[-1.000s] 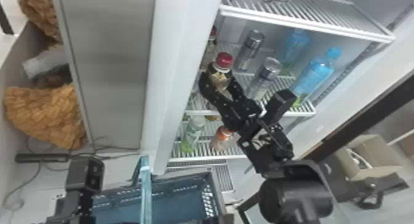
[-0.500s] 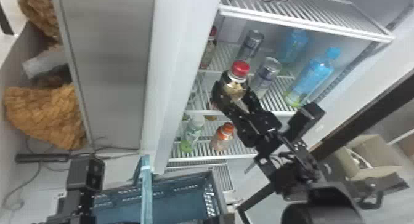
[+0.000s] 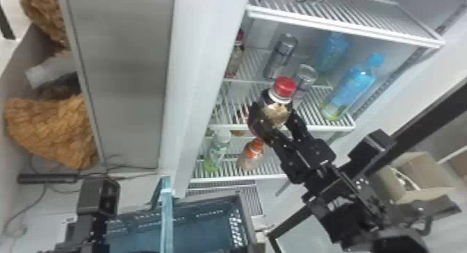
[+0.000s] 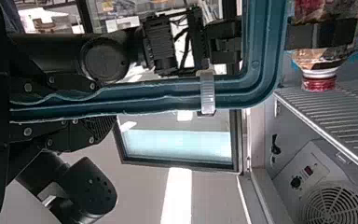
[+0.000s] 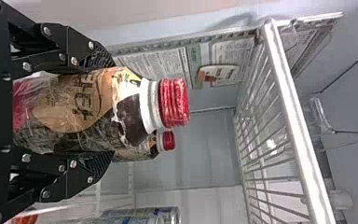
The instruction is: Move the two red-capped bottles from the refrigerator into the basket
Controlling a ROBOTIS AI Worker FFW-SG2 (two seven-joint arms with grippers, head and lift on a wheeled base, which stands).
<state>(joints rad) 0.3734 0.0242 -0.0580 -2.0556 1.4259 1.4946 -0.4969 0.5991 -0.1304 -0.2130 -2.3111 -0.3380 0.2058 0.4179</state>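
Here's the first red-capped bottle [image 3: 278, 113], cap up, just in front of the middle shelf [image 3: 337, 128]. The right gripper [image 3: 275, 119] has it, fingers parted by the bottle's width and pressed to either side. That arm slants up from the lower right towards the middle shelf.

Below the middle shelf, robot's left, the left gripper [image 3: 92, 231] is closed beside the basket's handle [image 3: 166, 214]; the left wrist view shows the bar close by its fingers, which the head view hides. The basket [image 3: 199, 212] is beneath the middle shelf.

Right wrist view now: an orange-tan label with dark print under wrinkled clear film. Second red-capped bottle [image 3: 236, 57]: standing at the middle shelf's left end. Two silver cans [image 3: 279, 56] and two blue bottles [image 3: 351, 87] on it too; white-capped and orange-capped bottles [image 3: 251, 156] one shelf below.
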